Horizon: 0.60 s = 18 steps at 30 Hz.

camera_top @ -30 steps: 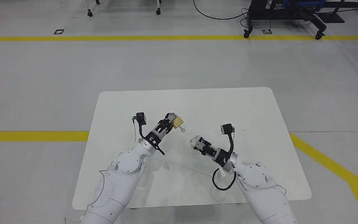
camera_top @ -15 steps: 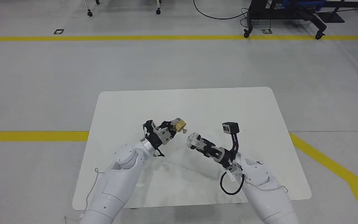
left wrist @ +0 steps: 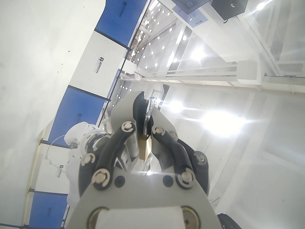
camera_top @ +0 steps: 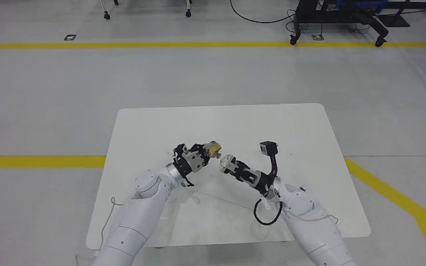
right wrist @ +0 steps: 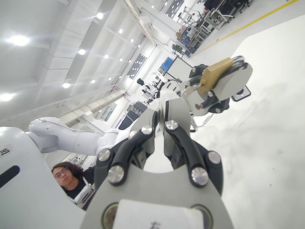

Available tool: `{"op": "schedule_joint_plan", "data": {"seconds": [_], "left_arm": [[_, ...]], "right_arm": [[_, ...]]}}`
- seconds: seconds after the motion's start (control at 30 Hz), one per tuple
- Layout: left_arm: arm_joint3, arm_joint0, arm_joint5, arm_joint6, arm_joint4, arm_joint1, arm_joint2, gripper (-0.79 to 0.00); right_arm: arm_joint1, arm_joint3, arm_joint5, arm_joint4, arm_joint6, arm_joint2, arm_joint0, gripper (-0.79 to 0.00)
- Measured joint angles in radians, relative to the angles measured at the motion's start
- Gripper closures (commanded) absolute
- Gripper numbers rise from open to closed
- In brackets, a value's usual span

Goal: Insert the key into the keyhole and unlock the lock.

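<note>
My left gripper (camera_top: 202,153) is shut on a brass padlock (camera_top: 212,147), holding it above the middle of the white table (camera_top: 299,130). In the left wrist view the padlock (left wrist: 144,147) sits between the fingers with its steel shackle (left wrist: 149,109) at their tips. A silver key (right wrist: 190,89) sticks out of the padlock's (right wrist: 215,75) keyhole end. My right gripper (camera_top: 226,161) is close beside it, pointing at the key. The right gripper (right wrist: 163,110) is shut, with the key's head just past its tips and nothing seen between them.
Bare tabletop lies on all sides of the two grippers, which hang over its middle. Yellow floor lines (camera_top: 200,45) run behind and beside the table. A black wheeled cart (camera_top: 346,20) stands far back on the right.
My right gripper has moved left and away from me, up to the key in the padlock. The left wrist has turned and pulled back a little, still holding the padlock.
</note>
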Motion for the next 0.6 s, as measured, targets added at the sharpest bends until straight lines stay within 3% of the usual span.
{"op": "schedule_joint_plan", "data": {"seconds": [0.6], "left_arm": [[0.024,-0.015,0.001,-0.055,0.01,0.005,0.012,0.0]], "right_arm": [[-0.012,0.018,0.074,-0.093,-0.104,-0.023,0.019,0.0]]}}
